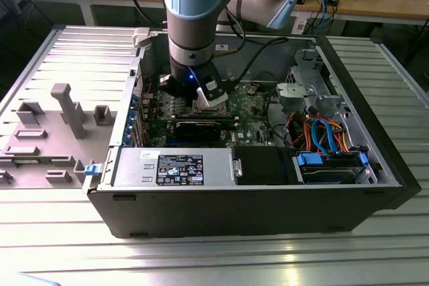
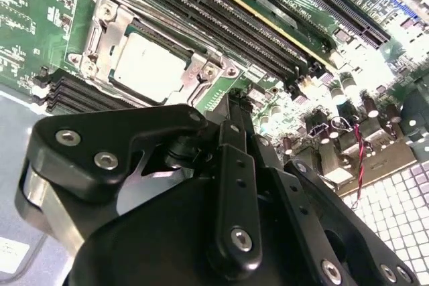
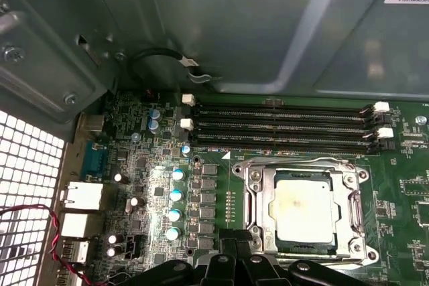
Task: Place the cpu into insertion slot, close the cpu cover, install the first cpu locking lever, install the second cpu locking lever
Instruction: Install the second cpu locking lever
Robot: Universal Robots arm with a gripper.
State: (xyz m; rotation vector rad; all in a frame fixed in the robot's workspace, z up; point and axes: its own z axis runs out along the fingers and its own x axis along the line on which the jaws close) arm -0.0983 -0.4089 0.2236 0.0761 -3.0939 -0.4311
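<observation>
One cpu [image 3: 303,209], silver-grey top up, sits in the one insertion slot [image 3: 258,213] on the green circuit board [image 3: 221,185]; it shows in both wrist views. One cpu cover [image 3: 353,213] lies flat around it, framing the chip through its window. Four long black memory slots [image 3: 281,125] run just beside the socket, white latches at their ends. Seven small blue-topped capacitors [image 3: 175,195] stand near the socket's other side. The gripper [image 2: 231,115] hangs just off the socket rim, holding nothing visible; its fingers are shut. In the exterior view the arm [image 1: 191,25] reaches down into the open computer case [image 1: 255,199], blocking much of the board.
</observation>
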